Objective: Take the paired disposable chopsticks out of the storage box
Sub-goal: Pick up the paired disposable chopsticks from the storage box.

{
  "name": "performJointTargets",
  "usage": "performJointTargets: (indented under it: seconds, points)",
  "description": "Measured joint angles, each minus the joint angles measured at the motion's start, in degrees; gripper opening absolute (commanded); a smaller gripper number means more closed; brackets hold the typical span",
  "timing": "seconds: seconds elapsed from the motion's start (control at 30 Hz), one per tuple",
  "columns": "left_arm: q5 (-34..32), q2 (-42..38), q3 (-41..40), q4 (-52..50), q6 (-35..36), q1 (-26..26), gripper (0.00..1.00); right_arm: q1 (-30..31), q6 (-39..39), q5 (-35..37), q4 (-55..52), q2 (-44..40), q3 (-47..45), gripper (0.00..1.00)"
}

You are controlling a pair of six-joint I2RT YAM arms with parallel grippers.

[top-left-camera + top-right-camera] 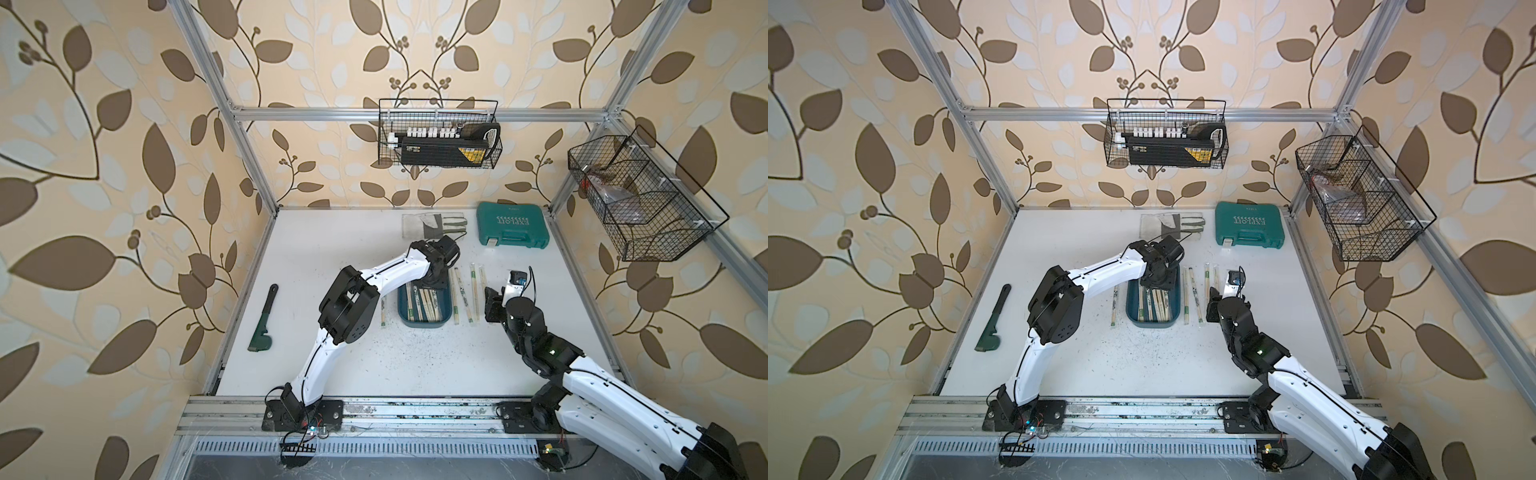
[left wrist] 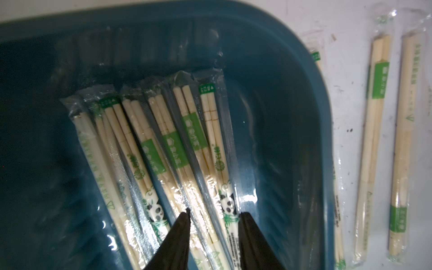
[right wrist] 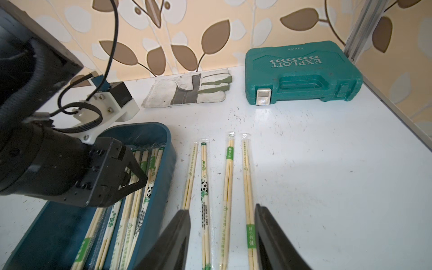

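The storage box (image 1: 424, 325) (image 1: 1152, 324) is a shallow teal tray at the table's middle. Several paired disposable chopsticks (image 1: 424, 305) (image 2: 163, 145) lie lengthwise in it, in clear sleeves. My left gripper (image 2: 215, 212) reaches down into the box, open. Its fingers (image 3: 138, 177) stand either side of two sleeved pairs, one with a panda print. More pairs (image 1: 467, 295) (image 3: 205, 187) lie side by side on the table right of the box. One pair (image 1: 382, 311) lies to its left. My right gripper (image 3: 222, 208) hangs open well above the table, beside the right-hand pairs, holding nothing.
A dark green wrench (image 1: 264, 320) lies at the table's left. A work glove (image 1: 432, 224) and a green tool case (image 1: 513, 228) sit at the back. Black wire baskets hang on the back wall (image 1: 438, 133) and the right frame (image 1: 640, 199).
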Motion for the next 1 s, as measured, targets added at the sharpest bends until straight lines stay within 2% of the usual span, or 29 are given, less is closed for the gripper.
performJointTargets:
  seconds: [0.3, 0.33, 0.4, 0.73, 0.83, 1.0]
  points:
    - [1.46, 3.39, 1.07, 0.31, -0.44, 0.09, 0.41, -0.02, 0.00, -0.02, -0.02, 0.68, 0.00, 0.50]
    - [1.46, 3.78, 1.27, 0.33, -0.44, 0.09, 0.40, 0.00, 0.00, -0.02, -0.02, 0.79, 0.00, 0.50]
    - [1.57, 3.93, 1.64, 0.59, -0.31, 0.11, 0.27, 0.00, 0.00, -0.02, -0.02, 0.94, 0.02, 0.50]
    - [1.18, 4.68, 1.66, 0.59, -0.79, 0.13, 0.15, 0.00, -0.04, -0.07, -0.02, 2.60, 0.46, 0.51]
    - [0.74, 4.37, 1.66, 0.50, -0.74, 0.13, 0.06, -0.02, -0.07, -0.09, -0.02, 3.37, 0.70, 0.51]
    - [0.26, 3.76, 1.36, -0.28, -0.66, 0.13, 0.01, -0.02, -0.09, -0.26, -0.04, 4.11, 0.98, 0.51]
